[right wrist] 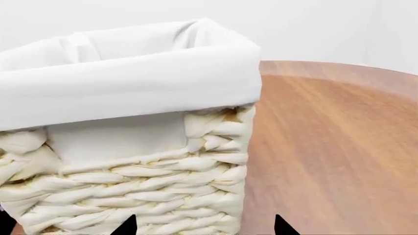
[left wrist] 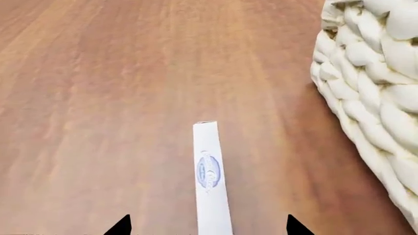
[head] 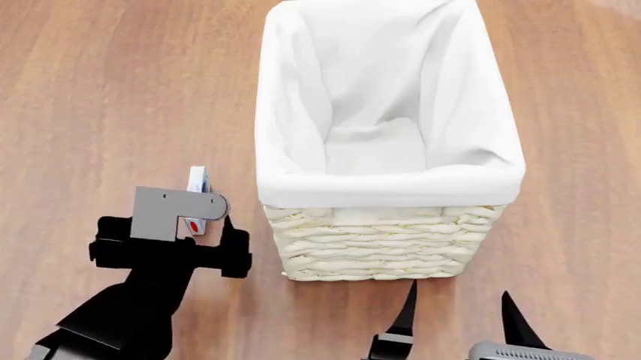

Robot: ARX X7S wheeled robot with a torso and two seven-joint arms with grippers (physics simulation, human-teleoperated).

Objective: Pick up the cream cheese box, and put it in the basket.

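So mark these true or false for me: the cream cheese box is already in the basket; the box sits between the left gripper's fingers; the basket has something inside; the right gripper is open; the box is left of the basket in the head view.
1. The cream cheese box is already in the basket. False: it is outside, at the left gripper.
2. The box sits between the left gripper's fingers. True, edge-on in the left wrist view.
3. The basket has something inside. False: only its white liner shows.
4. The right gripper is open. True, and holding nothing.
5. The box is left of the basket. True.
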